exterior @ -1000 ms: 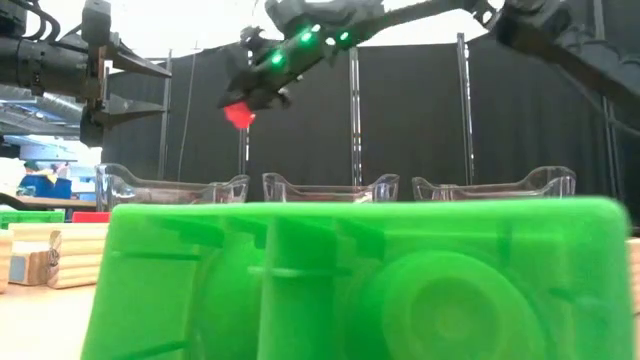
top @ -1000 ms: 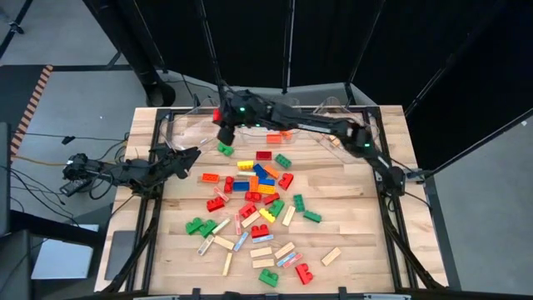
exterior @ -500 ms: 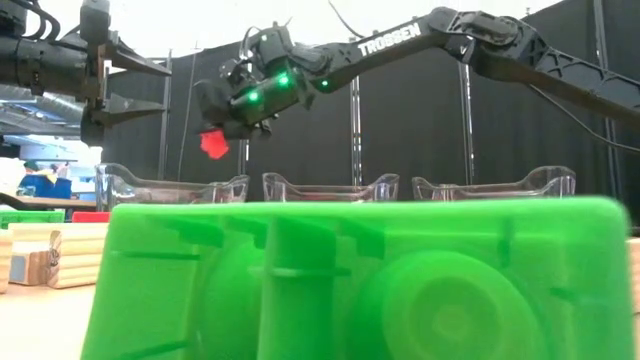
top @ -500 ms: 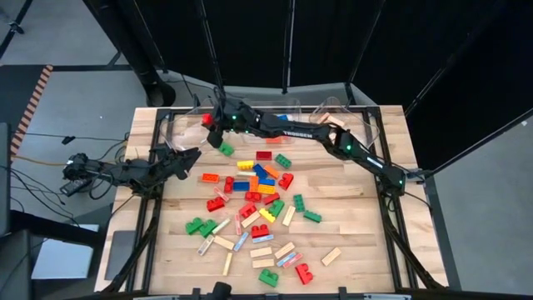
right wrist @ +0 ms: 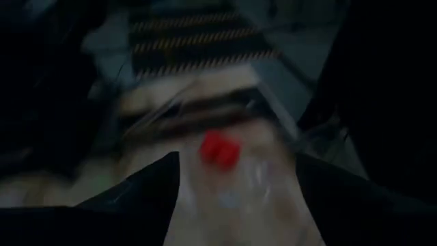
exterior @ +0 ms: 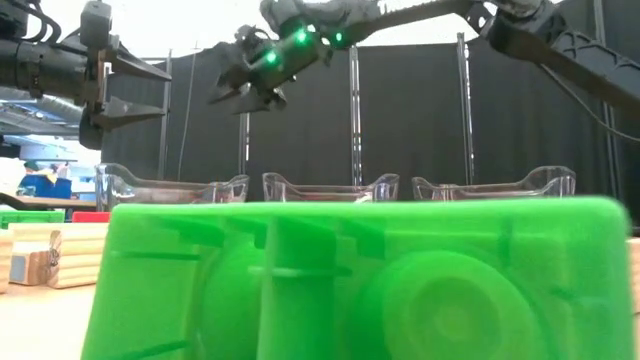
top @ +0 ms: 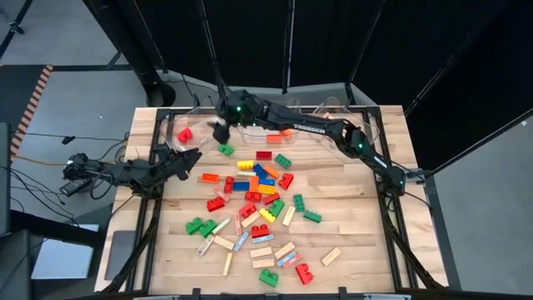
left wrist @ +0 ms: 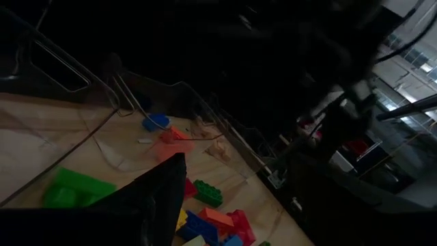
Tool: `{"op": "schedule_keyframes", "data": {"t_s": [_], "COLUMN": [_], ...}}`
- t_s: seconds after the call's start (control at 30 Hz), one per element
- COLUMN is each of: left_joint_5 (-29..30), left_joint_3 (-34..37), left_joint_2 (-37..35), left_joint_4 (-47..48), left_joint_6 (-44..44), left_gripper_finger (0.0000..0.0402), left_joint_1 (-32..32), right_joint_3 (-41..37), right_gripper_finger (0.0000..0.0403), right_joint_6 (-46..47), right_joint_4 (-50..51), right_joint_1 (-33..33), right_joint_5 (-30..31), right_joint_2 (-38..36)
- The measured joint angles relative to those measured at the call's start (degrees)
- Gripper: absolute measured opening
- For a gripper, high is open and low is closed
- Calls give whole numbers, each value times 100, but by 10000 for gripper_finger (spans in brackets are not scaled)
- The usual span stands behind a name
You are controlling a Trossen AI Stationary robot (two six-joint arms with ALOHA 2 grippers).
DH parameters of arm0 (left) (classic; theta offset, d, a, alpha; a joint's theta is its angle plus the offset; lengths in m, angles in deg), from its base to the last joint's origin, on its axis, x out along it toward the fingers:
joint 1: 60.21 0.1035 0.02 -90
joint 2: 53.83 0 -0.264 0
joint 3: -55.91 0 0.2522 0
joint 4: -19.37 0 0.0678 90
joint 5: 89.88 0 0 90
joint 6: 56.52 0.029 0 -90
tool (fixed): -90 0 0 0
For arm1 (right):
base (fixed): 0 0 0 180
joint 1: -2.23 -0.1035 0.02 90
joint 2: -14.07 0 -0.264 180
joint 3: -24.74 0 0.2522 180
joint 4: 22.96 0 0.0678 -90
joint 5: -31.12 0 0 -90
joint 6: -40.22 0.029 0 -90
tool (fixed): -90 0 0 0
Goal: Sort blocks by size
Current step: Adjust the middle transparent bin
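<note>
Light wooden table (top: 358,250) on a black metal frame, seen from above; grey floor around it, black curtains (exterior: 420,110) behind, a brighter room glimpsed at the far left of the low view. Three clear plastic bins (exterior: 330,187) in a row along the far edge of the table.

Blocks (top: 258,187) scattered loosely over the middle and near half of the table: red, green, blue, yellow and orange studded bricks, mixed with tan wooden bars (top: 227,263). No common heading: long axes at many angles, the tan bars mostly oblique, one lying nearly front to back near the front edge. One green brick (exterior: 360,280) close against the low camera, filling most of that view, hollow underside facing the lens, long axis across the picture. A single green brick (top: 225,149) apart from the heap, just in front of the bins. Blue and orange pieces (left wrist: 160,130) inside the middle bin.

One red brick (top: 184,134) inside the left-hand bin, apart from both grippers; blurred in the right wrist view (right wrist: 218,148), so orientation not readable.

Right gripper (exterior: 245,92) raised above the bins near the left-hand one, arm stretched across from the right side, fingers spread and holding nothing.

Left gripper (top: 193,156) at rest above the left edge of the table, pointing toward the heap, fingers (exterior: 140,68) spread wide, nothing between them.
</note>
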Motion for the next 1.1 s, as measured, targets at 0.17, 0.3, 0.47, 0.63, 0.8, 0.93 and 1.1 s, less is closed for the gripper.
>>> {"op": "schedule_keyframes", "data": {"t_s": [0.17,0.3,0.47,0.63,0.8,0.93,1.1], "left_joint_5": [0,0,0,0,0,0,0], "left_joint_3": [0,0,0,0,0,0,0], "left_joint_2": [0,0,0,0,0,0,0], "left_joint_4": [35,40,42,113,125,125,127], "left_joint_6": [1,1,1,1,0,1,1], "left_gripper_finger": [269,269,269,269,269,269,269], "left_joint_1": [0,0,0,0,0,0,0], "right_joint_3": [-86,-871,-1710,-2172,-2398,-2663,-2815], "right_gripper_finger": [273,263,262,262,262,260,255], "right_joint_6": [-134,72,440,228,321,338,334], "right_joint_4": [1077,688,-455,-1298,-1391,-1615,-1762], "right_joint_1": [-338,-483,-476,-433,-427,-428,-350], "right_joint_5": [-34,179,470,957,940,937,924], "right_joint_2": [-78,-63,-64,-55,-65,-65,-59]}}
